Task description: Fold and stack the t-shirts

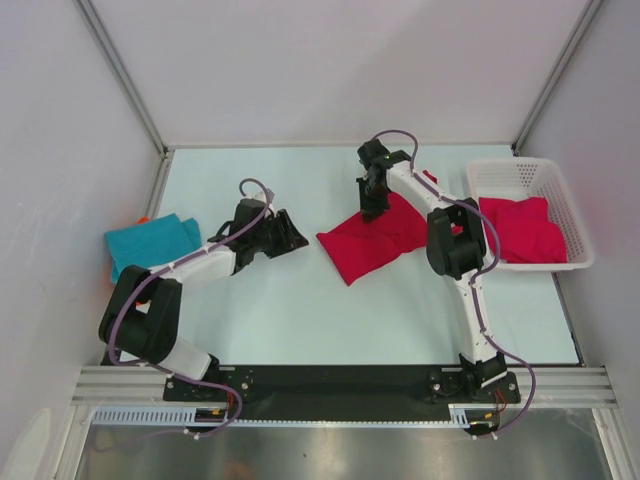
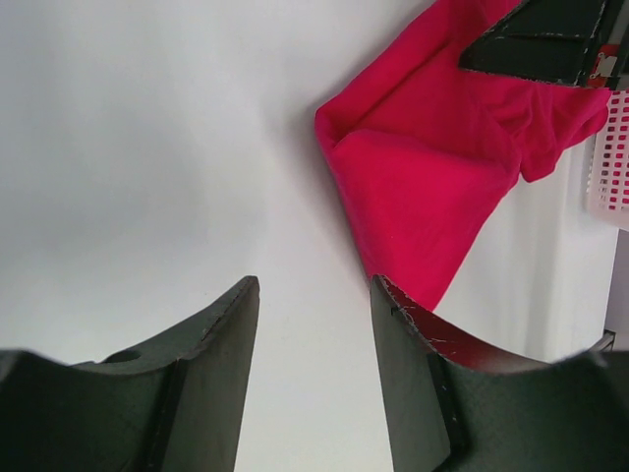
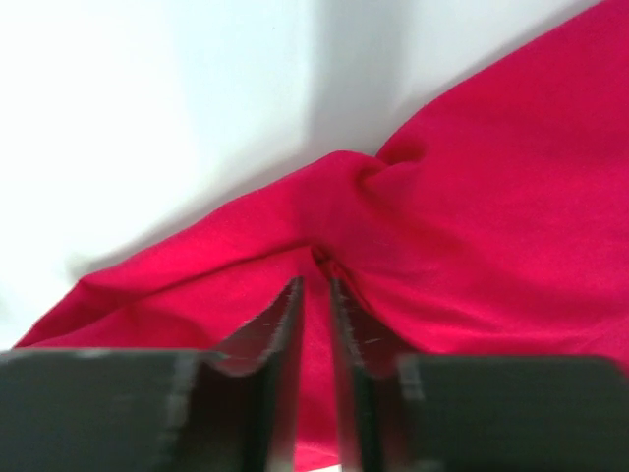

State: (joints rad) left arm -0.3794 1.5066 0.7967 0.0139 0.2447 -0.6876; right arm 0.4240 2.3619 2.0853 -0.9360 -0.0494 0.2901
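A crimson t-shirt [image 1: 375, 235] lies crumpled on the table's middle right, also seen in the left wrist view [image 2: 423, 187]. My right gripper [image 1: 372, 208] presses down on its far edge. In the right wrist view that gripper [image 3: 314, 280] is shut on a puckered fold of the red cloth [image 3: 472, 197]. My left gripper [image 1: 285, 235] hovers open to the left of this shirt, with nothing between its fingers [image 2: 314, 285]. A folded teal t-shirt [image 1: 150, 243] lies at the far left, with an orange sliver [image 1: 143, 219] showing behind it. Another crimson t-shirt [image 1: 520, 230] lies in the basket.
The white mesh basket [image 1: 520, 175] stands at the right edge of the table, and its corner shows in the left wrist view [image 2: 614, 167]. Walls close off the table at the back and both sides.
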